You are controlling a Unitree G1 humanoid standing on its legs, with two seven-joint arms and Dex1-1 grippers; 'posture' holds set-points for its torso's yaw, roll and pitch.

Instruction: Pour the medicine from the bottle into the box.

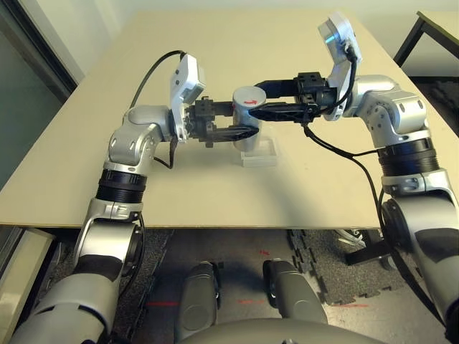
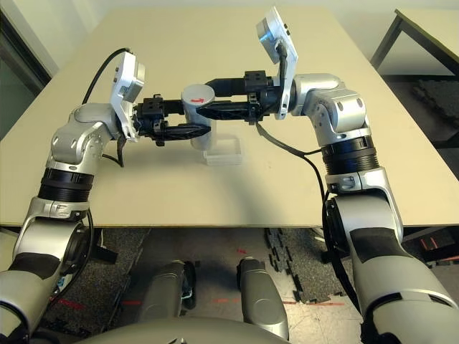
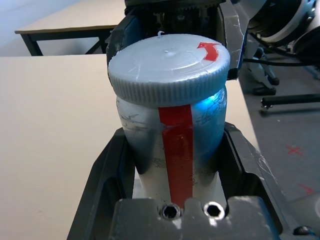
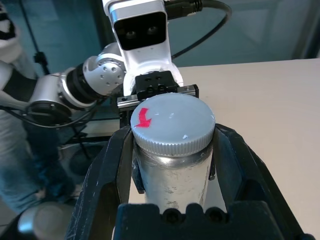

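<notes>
The bottle (image 1: 247,118) stands upright over the middle of the table, grey, with a red stripe down its side (image 3: 176,150) and a round grey cap (image 1: 249,94) marked with a red arrow. My left gripper (image 1: 246,133) comes in from the left and is shut on the bottle's lower body, its fingers (image 3: 107,170) on either side. My right gripper (image 1: 254,107) reaches in from the right and is shut around the cap, with fingers (image 4: 235,165) flanking it. The clear box (image 1: 261,155) lies on the table just in front of and below the bottle. The medicine is hidden.
The tan table (image 1: 215,186) has its front edge close to me. A second table (image 1: 439,29) stands at the back right. A person in jeans (image 4: 20,165) stands beyond the table's left side. A black cable (image 1: 344,150) hangs from my right wrist.
</notes>
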